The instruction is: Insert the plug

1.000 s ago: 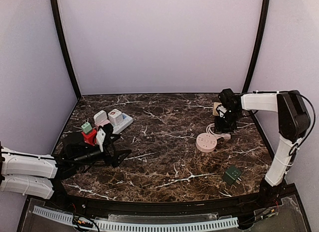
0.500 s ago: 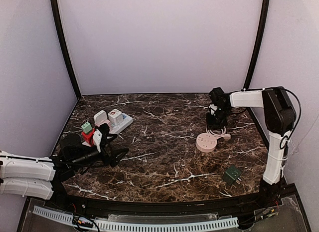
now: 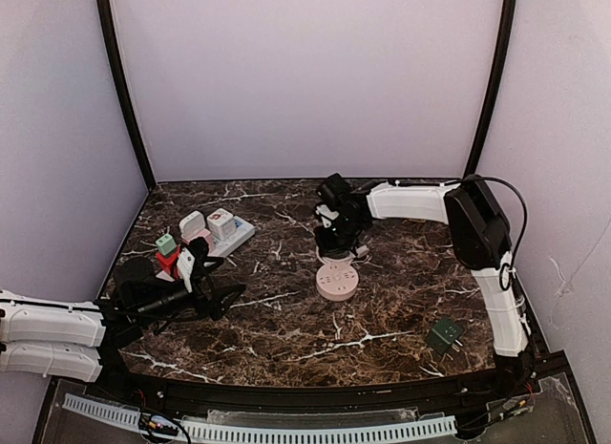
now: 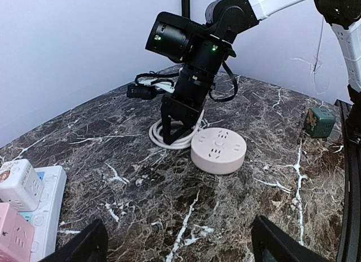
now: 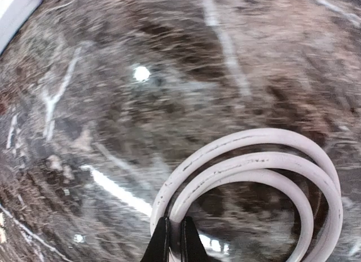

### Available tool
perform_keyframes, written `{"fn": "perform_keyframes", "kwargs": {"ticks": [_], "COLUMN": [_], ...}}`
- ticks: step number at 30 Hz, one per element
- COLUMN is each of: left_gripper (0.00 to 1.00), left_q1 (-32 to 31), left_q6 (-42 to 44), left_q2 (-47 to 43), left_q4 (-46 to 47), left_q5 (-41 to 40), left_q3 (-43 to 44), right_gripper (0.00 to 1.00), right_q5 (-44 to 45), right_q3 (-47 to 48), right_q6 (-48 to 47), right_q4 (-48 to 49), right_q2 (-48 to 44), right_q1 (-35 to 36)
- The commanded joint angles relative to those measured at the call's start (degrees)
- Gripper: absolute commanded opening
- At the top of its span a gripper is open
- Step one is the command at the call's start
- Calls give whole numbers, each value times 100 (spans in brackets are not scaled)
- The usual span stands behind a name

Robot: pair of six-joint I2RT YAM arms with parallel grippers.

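A round pale pink socket (image 3: 337,282) (image 4: 218,150) lies mid-table, its white cable (image 4: 163,139) (image 5: 248,160) coiled just behind it. My right gripper (image 3: 334,245) (image 4: 179,125) (image 5: 174,238) points down onto that coil and is shut on one strand of the cable. The green cube plug (image 3: 445,335) (image 4: 319,121) lies alone near the front right, prongs out. At the left, low over the table, my left gripper (image 3: 220,284) (image 4: 180,239) is open and holds nothing, facing the socket.
A white power strip (image 3: 224,236) (image 4: 39,186) with white and pink cube adapters lies at the left rear, red and green adapters (image 3: 170,258) beside it. The cable's white plug end (image 4: 140,92) rests just right of the right gripper. Lilac walls close three sides.
My right arm swept from the right rear to mid-table, its jaws closing on the cable; the round socket and its coil came left with it. The left arm barely moved.
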Motion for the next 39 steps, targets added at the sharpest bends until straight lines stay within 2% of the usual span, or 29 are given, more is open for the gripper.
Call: {"fn": "perform_keyframes", "kwargs": {"ticks": [1, 2, 3, 5, 8, 10, 12, 17, 23, 26, 30, 34, 39], "left_gripper": [88, 88, 88, 88, 88, 88, 88, 88, 88, 88, 88, 88, 88], "left_q1": [-13, -14, -11, -10, -15, -14, -9, -14, -15, -8, -9, -14, -8], "left_q6": [-13, -20, -18, -27, -17, -21, -29, -17, -23, -14, -33, -50, -52], "left_q2": [-59, -54, -46, -28, -15, -14, 10, 36, 166, 235, 338, 416, 457], "left_q4": [96, 96, 101, 104, 109, 118, 133, 140, 157, 158, 185, 208, 185], "left_q5": [35, 35, 22, 20, 11, 9, 4, 18, 0, -14, -32, -44, -81], "left_q3": [-93, -94, -101, -97, -99, -103, -104, -89, -33, -4, 39, 69, 105], "right_gripper": [0, 0, 10, 35, 68, 83, 92, 99, 99, 98, 99, 97, 86], "right_q5": [-322, -376, -474, -523, 9, 179, 427, 1242, 851, 304, 135, 527, 961], "right_q3": [181, 220, 302, 625, 1115, 1188, 1018, 993, 1489, 1547, 1362, 1443, 1652], "right_q6": [187, 172, 109, -152, -564, -698, -743, -970, -1088, -1070, -1043, -1102, -1151], "right_q4": [-204, -193, -199, -403, -827, -955, -982, -1147, -1350, -1316, -1096, -1024, -1125], "right_q2": [206, 165, 120, -27, -417, -751, -1027, -964, -248, -89, -60, 231, 656], "right_q1": [192, 192, 199, 190, -43, -458, -1009, -2330, -3141, -3228, -3223, -3220, -3218]}}
